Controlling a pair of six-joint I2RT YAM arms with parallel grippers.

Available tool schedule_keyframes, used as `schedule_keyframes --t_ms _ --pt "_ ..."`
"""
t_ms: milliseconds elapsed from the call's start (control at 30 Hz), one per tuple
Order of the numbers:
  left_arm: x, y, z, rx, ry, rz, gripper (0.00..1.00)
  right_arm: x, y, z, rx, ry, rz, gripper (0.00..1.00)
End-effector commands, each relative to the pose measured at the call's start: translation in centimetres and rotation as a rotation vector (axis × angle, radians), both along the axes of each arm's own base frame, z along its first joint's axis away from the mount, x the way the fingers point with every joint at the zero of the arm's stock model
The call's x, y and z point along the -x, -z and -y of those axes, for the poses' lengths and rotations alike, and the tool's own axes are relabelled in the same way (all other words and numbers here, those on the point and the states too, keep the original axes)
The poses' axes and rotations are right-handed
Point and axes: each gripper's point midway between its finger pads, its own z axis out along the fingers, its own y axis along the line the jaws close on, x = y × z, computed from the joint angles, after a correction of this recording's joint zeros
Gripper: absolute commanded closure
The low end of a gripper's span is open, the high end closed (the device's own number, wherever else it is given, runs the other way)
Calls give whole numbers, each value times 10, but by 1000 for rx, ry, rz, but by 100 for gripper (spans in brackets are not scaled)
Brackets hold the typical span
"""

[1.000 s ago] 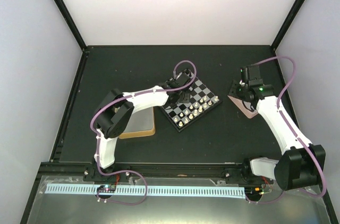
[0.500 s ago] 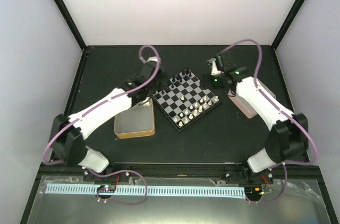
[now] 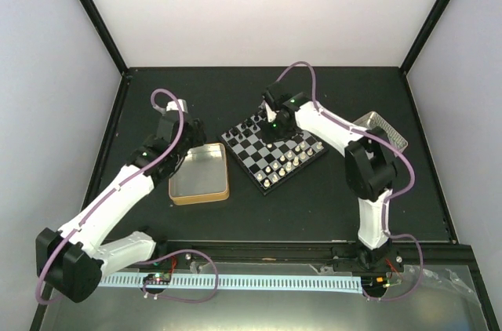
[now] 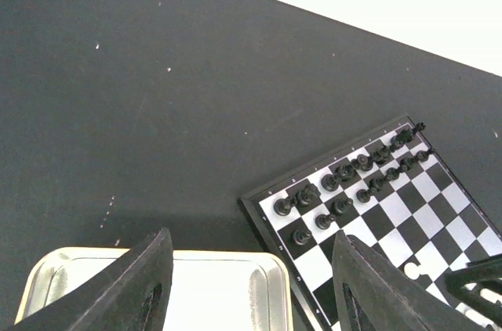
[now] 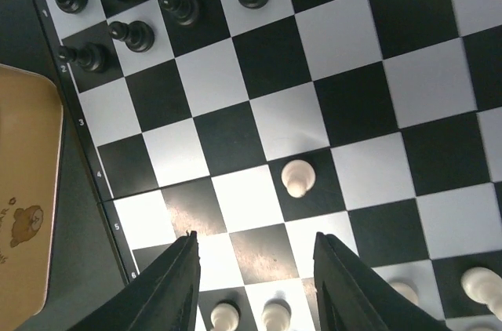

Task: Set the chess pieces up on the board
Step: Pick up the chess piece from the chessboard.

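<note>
Near the middle of the black desk (image 3: 235, 88) lay the small chequered chessboard with its thin dark border (image 3: 259, 154), turned so a corner pointed at the near edge. Most of the job looked done to me. The tiny black chess figures (image 5: 180, 5) stood in two rows along the board side facing the desk's far-left corner, and the cream-white figures (image 3: 282, 162) were gathered along the opposite side, toward the near-right corner. I could not count either set from where I stood, so whether every rank was full I cannot say.

One lone cream-white piece (image 5: 298, 178) stood upright on a dark square out in mid-board, apart from its fellows (a stray, I guessed, and the likeliest thing left to place).

Above the board hung the right gripper (image 5: 255, 256), jaws spread and holding nothing, with that lone piece just beyond its fingertips. Toward the left edge hovered the left gripper (image 4: 251, 260), jaws also wide and empty, above the far end of the gold-rimmed rectangular tin (image 3: 196, 199), just beside the board. No pieces showed in the part of the tin I could see. By the right edge sat the pinkish silver tray (image 3: 388, 131), partly hidden behind the right arm.
</note>
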Motion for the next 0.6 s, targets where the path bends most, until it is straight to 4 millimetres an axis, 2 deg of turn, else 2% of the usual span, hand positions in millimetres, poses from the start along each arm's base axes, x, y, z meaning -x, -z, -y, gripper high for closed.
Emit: schedule_keyframes --t_ms 0,167,567 --pt "4 -6 -7 12 -4 17 43 -2 8 -1 65 -1 -18 60" --pt "4 -1 -5 36 14 7 41 -5 20 2 103 16 -28 70" --pt "2 -3 1 76 32 14 39 -22 33 -4 123 39 -10 71"
